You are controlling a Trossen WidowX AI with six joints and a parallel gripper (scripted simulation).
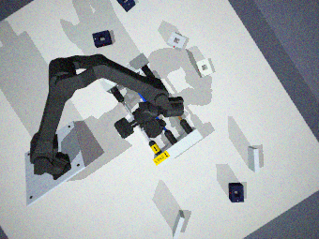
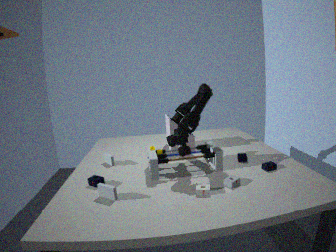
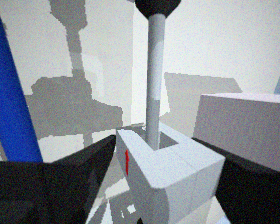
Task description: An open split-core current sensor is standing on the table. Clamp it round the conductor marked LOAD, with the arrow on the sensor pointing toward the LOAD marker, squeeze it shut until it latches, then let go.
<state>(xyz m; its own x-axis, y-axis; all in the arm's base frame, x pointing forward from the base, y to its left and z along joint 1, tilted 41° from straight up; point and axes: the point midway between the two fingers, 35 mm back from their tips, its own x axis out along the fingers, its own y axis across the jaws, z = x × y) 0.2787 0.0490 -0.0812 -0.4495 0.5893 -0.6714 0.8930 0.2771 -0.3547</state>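
The pale grey sensor [image 3: 175, 162] is between my fingers in the wrist view, with a red mark on its left face. The grey conductor [image 3: 155, 65] [image 1: 128, 108] passes into its square window, and the body looks closed around it. Whether it is latched cannot be told, and no arrow is readable. My gripper [image 3: 152, 140] is shut on the sensor, one black finger on each side. In the top and exterior views the arm hides the sensor. The yellow LOAD marker [image 1: 160, 157] [image 2: 152, 148] stands at one end of that conductor.
A blue conductor [image 3: 15, 100] [image 1: 143, 97] runs beside the grey one. The white end block [image 1: 188, 143] carries the conductors. Dark blue blocks [image 1: 102, 38] [image 1: 236, 192], white blocks [image 1: 177, 40] [image 1: 205, 67] and upright pale plates [image 1: 253, 158] [image 1: 179, 224] stand around on the table.
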